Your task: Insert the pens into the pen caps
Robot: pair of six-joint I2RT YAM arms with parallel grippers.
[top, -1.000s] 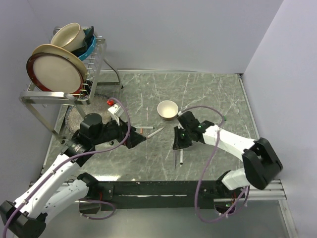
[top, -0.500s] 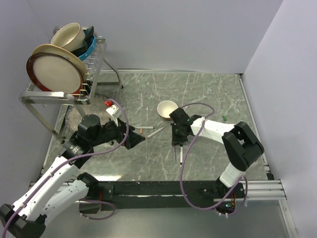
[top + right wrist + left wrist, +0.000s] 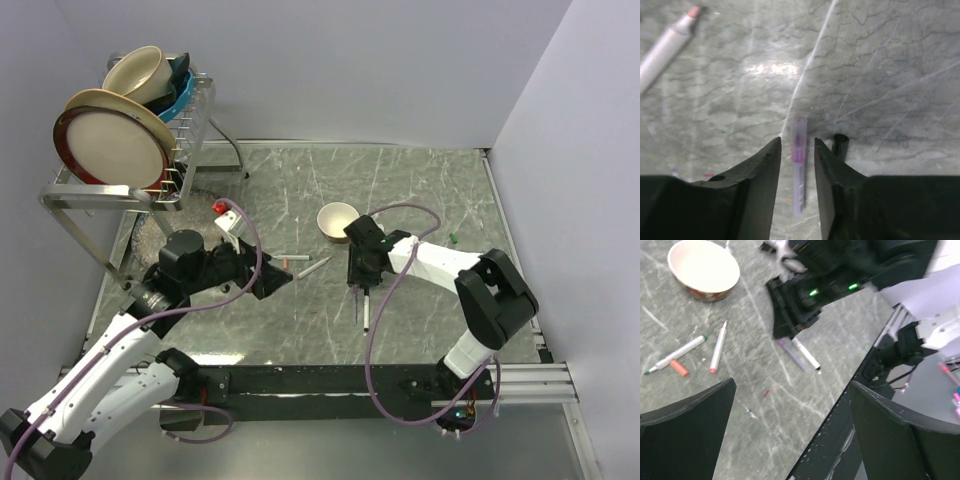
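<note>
Our right arm (image 3: 440, 262) sits folded further inward than a second ago, from above; its right gripper (image 3: 358, 284) loosens. Left wrist: our left gripper (image 3: 790, 390) gapes wide, empty. Right wrist: parted jaws flank, without gripping, a slim white purple-banded pen (image 3: 799, 175) on the grey marbled table (image 3: 880, 60), with a short black tube-shaped cap (image 3: 840, 146) just beside.

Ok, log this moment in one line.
left gripper: open, empty | right gripper: jaws apart, straddling pen | black cap: on white marker beside pen

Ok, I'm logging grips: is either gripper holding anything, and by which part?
Nothing looks held. The right gripper has its fingers either side of the purple-marked pen, with a gap on each side. The left gripper hangs wide open and empty.
</note>
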